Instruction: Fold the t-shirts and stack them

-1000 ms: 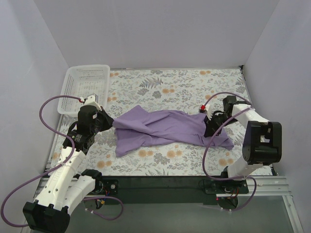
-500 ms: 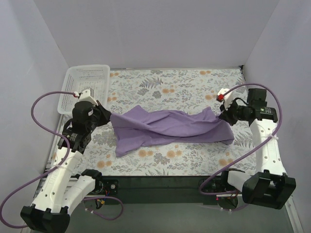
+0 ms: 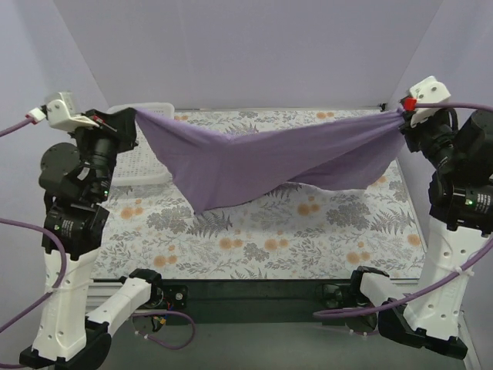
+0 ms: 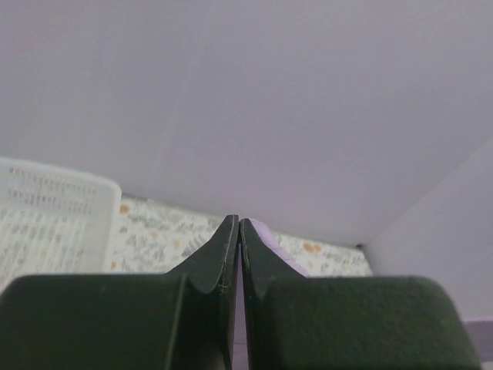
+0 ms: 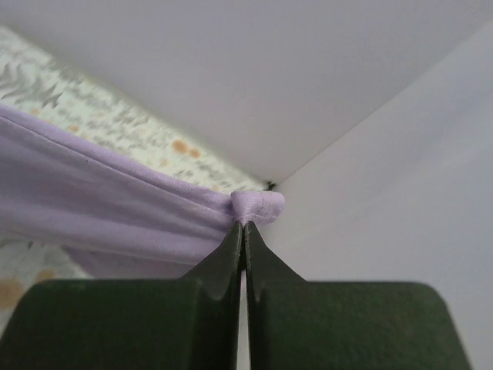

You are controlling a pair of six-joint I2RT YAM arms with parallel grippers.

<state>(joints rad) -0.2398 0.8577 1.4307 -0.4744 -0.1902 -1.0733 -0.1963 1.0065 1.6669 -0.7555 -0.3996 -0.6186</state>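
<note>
- T-shirt (image 3: 269, 158): suspended above floral table (image 3: 323, 231), stretched between both grippers; middle sags, lowest fold hangs left of centre.
- Left gripper (image 3: 132, 116): high at left wall, jaws clamped together on shirt's left end; sliver of purple fabric visible at tips.
- Right gripper (image 3: 402, 116): high at right wall, jaws pinched on bunched right end.
- Basket (image 4: 54, 216): far-left table corner, partly hidden behind shirt.

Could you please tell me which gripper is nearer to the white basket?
Left. The left gripper hangs close by the basket; the right gripper holds the t-shirt far across the table.
</note>
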